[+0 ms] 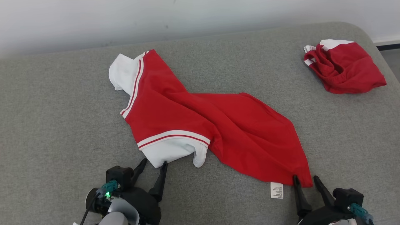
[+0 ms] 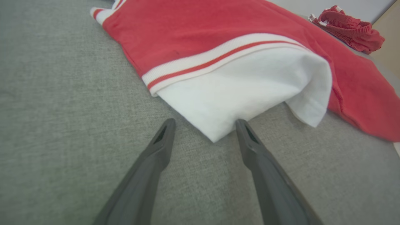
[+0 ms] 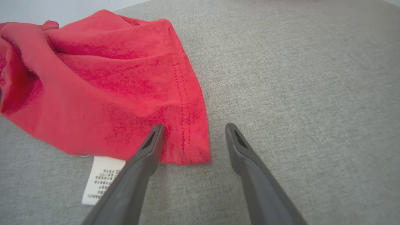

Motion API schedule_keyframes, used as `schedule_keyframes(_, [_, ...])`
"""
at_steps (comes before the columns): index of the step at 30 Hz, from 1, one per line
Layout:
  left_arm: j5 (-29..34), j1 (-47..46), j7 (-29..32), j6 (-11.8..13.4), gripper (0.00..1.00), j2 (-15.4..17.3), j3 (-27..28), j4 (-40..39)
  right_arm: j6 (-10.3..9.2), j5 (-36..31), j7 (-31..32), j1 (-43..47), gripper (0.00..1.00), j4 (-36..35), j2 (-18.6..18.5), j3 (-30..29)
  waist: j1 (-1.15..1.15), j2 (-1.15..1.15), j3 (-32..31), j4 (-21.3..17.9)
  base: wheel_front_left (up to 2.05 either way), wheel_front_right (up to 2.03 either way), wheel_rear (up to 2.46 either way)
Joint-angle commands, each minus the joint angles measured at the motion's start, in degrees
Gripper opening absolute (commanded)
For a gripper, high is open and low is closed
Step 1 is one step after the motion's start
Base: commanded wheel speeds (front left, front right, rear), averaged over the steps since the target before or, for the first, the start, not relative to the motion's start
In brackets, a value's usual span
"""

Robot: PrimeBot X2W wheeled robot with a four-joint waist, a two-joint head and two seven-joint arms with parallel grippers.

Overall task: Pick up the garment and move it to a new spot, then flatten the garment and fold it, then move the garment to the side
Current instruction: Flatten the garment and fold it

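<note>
Red shirt (image 1: 200, 125) lies twisted on the grey cushion (image 1: 56, 125), centre. Light, limp, will sag when lifted. My left claw (image 1: 154, 161) gapes around the near white sleeve (image 1: 170, 153); my right claw (image 1: 305, 177) gapes at the near-right hem corner (image 1: 304, 180). Best holds: those two edges.

A: Non-task stuff, quick?
B: Crumpled red-and-white bundle (image 1: 343, 67) at 2 o'clock, lying on the grey fabric cushion (image 1: 56, 118) near its rounded far corner.
A: Background?
B: White wall (image 1: 125, 18) across 12 o'clock. Dark skirting strip (image 1: 387, 47) at 2 o'clock, grey floor (image 1: 394, 59) just below it.
</note>
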Motion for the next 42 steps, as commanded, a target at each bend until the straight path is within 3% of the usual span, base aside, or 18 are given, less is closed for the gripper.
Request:
schedule_keyframes(1, [-1.2, -0.7, 0.2, 0.1, 1.00, -0.2, -0.9, 1.2, -0.14, 0.6, -0.2, -0.6, 1.00, 1.0, 0.4, 0.4, -0.01, -0.01, 0.6, -0.3, 0.00, 0.00, 0.00])
schedule_keyframes(4, [-2.6, -1.5, 0.3, 0.1, 1.00, -0.6, -2.5, 2.4, -0.14, 1.3, -0.1, -0.8, 1.00, 2.4, 1.0, 1.4, -0.01, -0.01, 1.0, -0.4, 0.00, 0.00, 0.00])
schedule_keyframes(5, [-3.3, -1.6, 0.3, 0.1, 0.65, -0.7, -3.0, 2.4, -0.14, 1.9, 0.0, -0.6, 1.00, 2.9, 1.3, 2.2, -0.01, -0.01, 1.0, -0.4, 0.00, 0.00, 0.00])
schedule_keyframes(6, [-4.0, -1.5, 0.4, 0.1, 0.34, -0.9, -3.3, 2.4, -0.14, 2.4, 0.1, -0.5, 0.41, 3.3, 1.6, 2.8, -0.01, -0.01, 0.9, -0.3, 0.00, 0.00, 0.00])
schedule_keyframes(7, [-4.5, -1.4, 0.4, 0.1, 0.00, -0.9, -3.7, 2.3, -0.11, 2.8, 0.1, -0.3, 0.00, 3.6, 1.8, 3.5, -0.01, -0.01, 0.8, -0.3, 0.00, 0.00, 0.00])
schedule_keyframes(11, [-6.3, -0.8, 0.1, 0.1, 0.00, -0.7, -4.0, 0.0, -0.03, 5.4, 0.1, 0.4, 0.00, 3.0, 1.9, 5.3, -0.01, -0.01, -0.2, 0.0, 0.00, 0.00, 0.00])
schedule_keyframes(16, [-8.0, 0.1, 0.1, 0.1, 0.00, 0.2, -2.3, -6.7, -0.02, 7.3, -0.1, 0.3, 0.00, -2.9, 0.4, 5.7, -0.01, -0.01, -1.4, 0.4, 0.00, 0.00, 0.00])
schedule_keyframes(24, [-8.2, -8.4, 0.1, 0.1, 0.00, 6.5, -2.1, -15.0, -0.02, 10.3, -0.1, -6.9, 0.00, -12.0, -3.8, 9.0, -0.01, -0.01, -0.8, 0.9, 0.00, 0.00, 0.00])
schedule_keyframes(31, [-13.3, -29.0, 5.5, 0.1, 0.00, 12.0, -4.5, -16.3, -0.02, 15.5, 1.9, -26.2, 0.00, -13.0, -8.4, 12.1, -0.01, -0.01, 6.1, 1.7, 0.00, 0.00, 0.00])
schedule_keyframes(38, [-17.3, -55.2, 10.5, 0.1, 0.00, 12.9, -3.5, -10.3, -0.02, 20.6, 7.5, -53.7, 0.00, -8.4, -11.2, 12.3, -0.01, -0.01, 18.1, 2.5, 0.00, 0.00, 0.00])
schedule_keyframes(42, [-13.8, -68.7, 11.5, 0.1, 0.00, 13.9, -5.5, -4.9, -0.02, 23.3, 9.9, -69.7, 0.00, -2.1, -10.4, 11.6, -0.01, -0.01, 22.1, 2.1, 0.00, 0.00, 0.00])
